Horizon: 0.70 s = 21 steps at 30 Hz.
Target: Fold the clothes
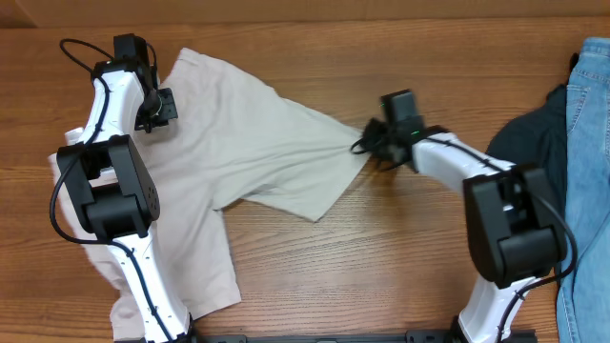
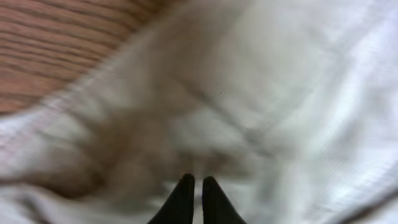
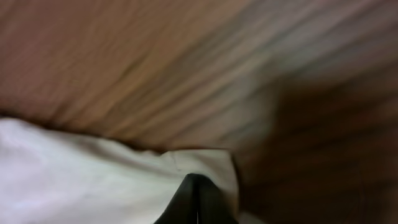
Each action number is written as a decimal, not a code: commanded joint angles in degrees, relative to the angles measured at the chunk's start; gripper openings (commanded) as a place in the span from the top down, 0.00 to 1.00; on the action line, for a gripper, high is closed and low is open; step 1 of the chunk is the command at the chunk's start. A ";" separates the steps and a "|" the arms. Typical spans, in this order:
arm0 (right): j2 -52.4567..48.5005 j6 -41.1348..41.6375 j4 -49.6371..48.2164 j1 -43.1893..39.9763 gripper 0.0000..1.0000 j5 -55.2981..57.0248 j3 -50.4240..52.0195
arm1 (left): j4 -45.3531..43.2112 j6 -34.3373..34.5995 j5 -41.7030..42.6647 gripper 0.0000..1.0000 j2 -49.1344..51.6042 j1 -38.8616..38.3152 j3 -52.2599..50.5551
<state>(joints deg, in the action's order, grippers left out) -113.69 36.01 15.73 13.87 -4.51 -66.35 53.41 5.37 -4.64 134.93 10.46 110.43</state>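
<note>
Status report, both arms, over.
Left gripper slightly open over beige shorts, top edge. Right gripper shut on leg hem, cloth stretched. Not yet folded. Jeans, dark garment far right, apart.

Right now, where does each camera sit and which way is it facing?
Overhead: above the table, looking straight down; both arms, beige shorts between them.
Left wrist: on the left gripper, facing down at blurred shorts; its dark fingertips show.
Right wrist: on the right gripper, facing the shorts' edge and table; fingertips show.
Shared: all see the shorts.
</note>
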 commanded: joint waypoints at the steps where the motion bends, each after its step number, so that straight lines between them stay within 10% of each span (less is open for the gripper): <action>1: -2.19 -11.17 -0.35 -6.75 0.96 3.82 -3.10 | 0.20 -1.14 4.37 0.87 0.59 -0.44 1.60; 7: -2.14 -20.74 5.68 -10.01 0.96 0.46 -12.31 | 0.59 -1.16 10.58 0.76 0.24 -0.44 2.32; 11: -0.44 -25.66 23.17 -9.62 0.70 -18.25 -23.06 | 2.34 -2.25 11.10 0.74 0.15 -0.44 5.64; 21: -6.03 -25.57 25.42 5.03 0.87 -17.35 -19.87 | 2.34 -2.23 11.15 0.71 0.15 -0.44 7.50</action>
<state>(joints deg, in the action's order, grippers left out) -115.96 11.22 44.34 16.08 -23.33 -87.88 55.35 4.23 5.52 134.93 10.31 116.64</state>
